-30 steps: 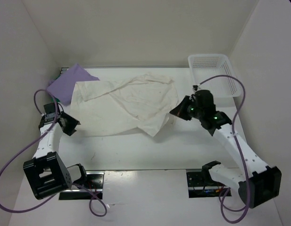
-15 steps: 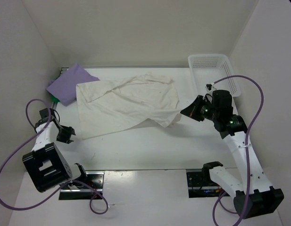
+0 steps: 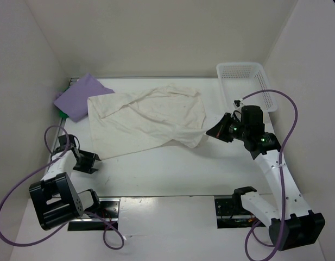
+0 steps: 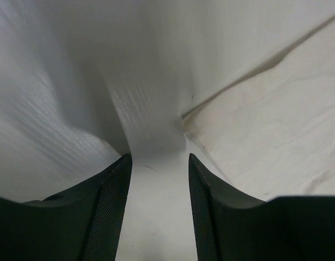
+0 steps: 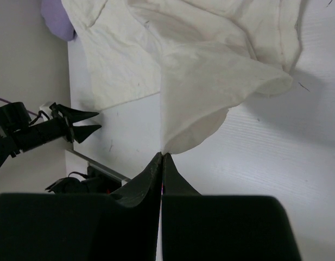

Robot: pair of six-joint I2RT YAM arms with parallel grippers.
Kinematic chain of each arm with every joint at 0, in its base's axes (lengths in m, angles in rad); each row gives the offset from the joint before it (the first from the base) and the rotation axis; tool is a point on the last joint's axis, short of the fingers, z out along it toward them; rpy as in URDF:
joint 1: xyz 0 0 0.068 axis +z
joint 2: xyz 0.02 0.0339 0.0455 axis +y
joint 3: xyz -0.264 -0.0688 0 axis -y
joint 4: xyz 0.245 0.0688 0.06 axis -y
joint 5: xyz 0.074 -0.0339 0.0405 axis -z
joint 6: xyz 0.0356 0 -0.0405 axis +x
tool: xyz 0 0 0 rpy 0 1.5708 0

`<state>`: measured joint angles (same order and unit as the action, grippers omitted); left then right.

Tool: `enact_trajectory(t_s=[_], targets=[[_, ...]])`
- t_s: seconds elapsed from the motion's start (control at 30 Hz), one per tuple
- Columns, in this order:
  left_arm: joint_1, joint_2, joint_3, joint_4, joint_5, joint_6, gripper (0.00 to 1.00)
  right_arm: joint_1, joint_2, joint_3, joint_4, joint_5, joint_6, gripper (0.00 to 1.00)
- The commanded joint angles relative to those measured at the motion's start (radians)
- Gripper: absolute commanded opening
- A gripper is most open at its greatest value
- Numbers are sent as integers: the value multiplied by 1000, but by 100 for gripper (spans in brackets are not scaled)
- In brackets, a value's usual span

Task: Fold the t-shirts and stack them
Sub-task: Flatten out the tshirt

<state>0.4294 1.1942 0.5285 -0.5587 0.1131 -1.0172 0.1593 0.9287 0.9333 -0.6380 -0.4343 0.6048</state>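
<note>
While right pincer (image 5: 162, 156) pinched the shirt (image 3: 148, 117) by its right edge above the counter (image 3: 172, 168), left pincer (image 4: 159, 174) gaped empty beside its near-left corner.

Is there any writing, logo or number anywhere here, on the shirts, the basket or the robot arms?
There is no readable text in any view.
The cream t-shirt, the folded purple t-shirt and the white plastic basket show no print or label.
The left arm and right arm show no legible markings.
</note>
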Motion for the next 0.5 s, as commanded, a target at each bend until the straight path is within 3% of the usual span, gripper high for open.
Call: enact_trajectory(t_s=[0.0, 0.2, 0.47], targets=[[9, -18, -35, 49, 16, -44, 54, 6, -5, -16, 44, -12, -4, 0], [19, -7, -10, 135, 14, -96, 48, 6, -14, -48, 32, -23, 6, 0], [19, -7, -36, 252, -1, -109, 19, 6, -24, -7, 14, -14, 15, 0]])
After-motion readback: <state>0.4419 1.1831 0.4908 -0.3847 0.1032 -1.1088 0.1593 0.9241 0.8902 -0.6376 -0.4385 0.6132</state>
